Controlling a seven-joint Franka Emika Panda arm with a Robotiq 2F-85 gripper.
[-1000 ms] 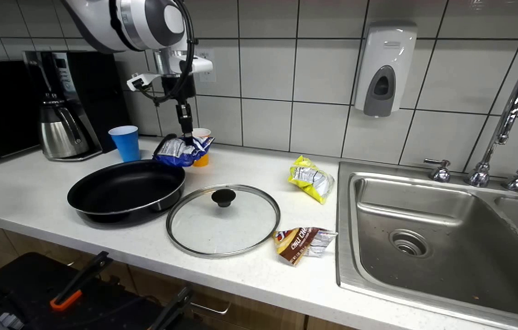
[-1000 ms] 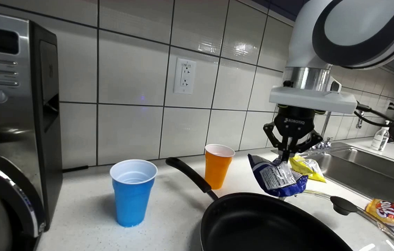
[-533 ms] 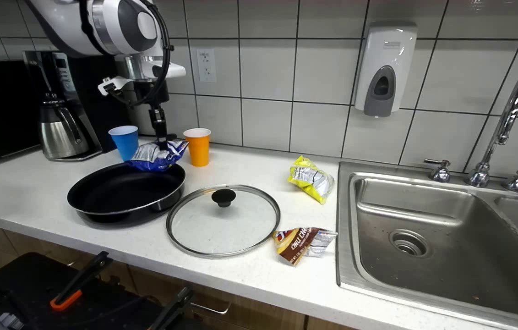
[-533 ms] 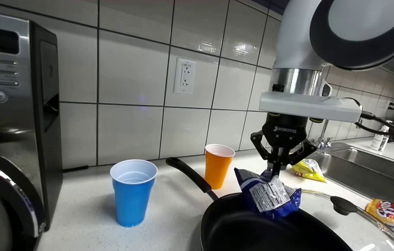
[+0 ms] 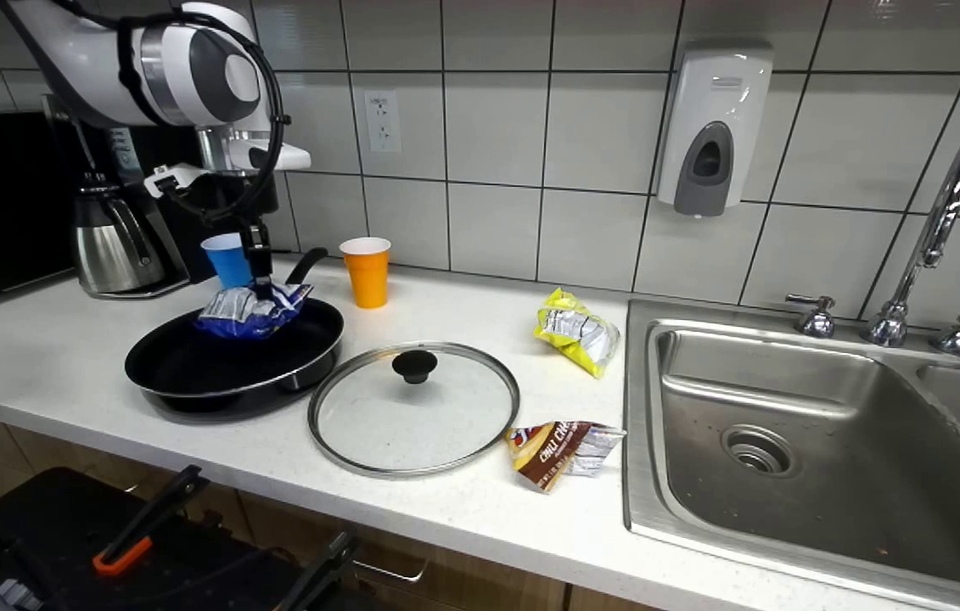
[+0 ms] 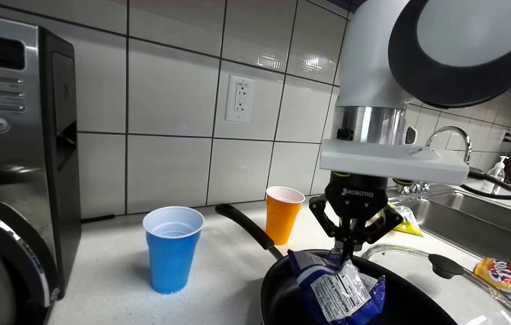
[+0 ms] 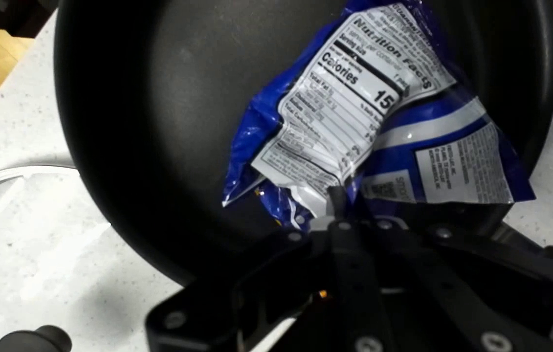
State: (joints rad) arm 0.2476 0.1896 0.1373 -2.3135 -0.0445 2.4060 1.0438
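My gripper (image 5: 261, 287) is shut on a crumpled blue snack bag (image 5: 246, 316), pinching its upper part with the fingers pointing down. In an exterior view, the bag (image 6: 339, 291) hangs tilted inside the outline of a black frying pan (image 6: 411, 293), below its far rim. Whether it touches the pan's bottom I cannot tell. The wrist view has the bag (image 7: 344, 88) with its nutrition label facing up, over the dark pan (image 7: 183, 98). The fingertips are partly lost in the foil there. The pan's handle (image 6: 246, 228) points toward the tiled wall.
A glass lid (image 5: 412, 424) with a black knob lies beside the pan. An orange cup (image 5: 369, 280) and a blue cup (image 6: 171, 257) stand behind it. A yellow bag (image 5: 577, 335) and a brown bag (image 5: 556, 450) lie near the sink (image 5: 785, 407). A coffee maker (image 6: 16, 135) stands close by.
The gripper has carried the blue bag from near the orange cup to over the pan and lowered it. The orange cup and pan handle are uncovered in an exterior view. The grip stays shut.
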